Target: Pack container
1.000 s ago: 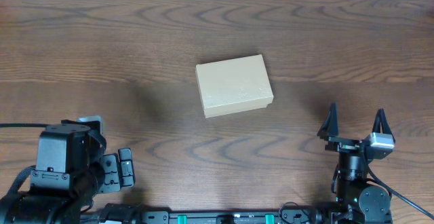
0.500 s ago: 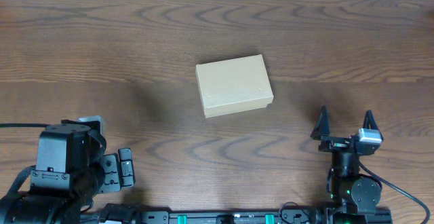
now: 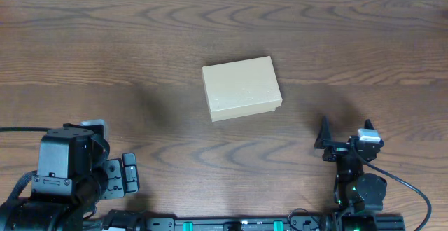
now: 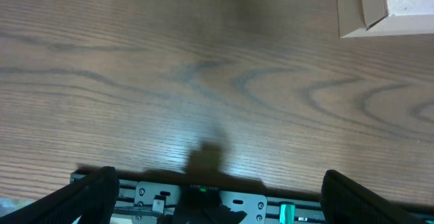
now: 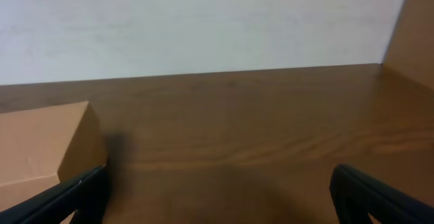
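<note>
The container (image 3: 241,87), a plain tan cardboard box with its lid down, lies near the middle of the table. In the left wrist view its corner (image 4: 386,7) shows at the top right; in the right wrist view it (image 5: 41,146) sits at the left edge. My right gripper (image 3: 346,137) stands open near the front edge, to the right of and nearer than the box, with nothing between its fingers (image 5: 224,200). At the front left, my left gripper (image 3: 124,175) hangs open and empty over bare wood (image 4: 217,200), far from the box.
A black mounting rail (image 3: 231,224) runs along the table's front edge, also seen in the left wrist view (image 4: 203,197). A white wall (image 5: 203,20) stands behind the table. At the far right a brown panel (image 5: 415,34) rises.
My right gripper has moved left and slightly toward the front edge, turning toward the box. The left arm and the box have stayed still.
</note>
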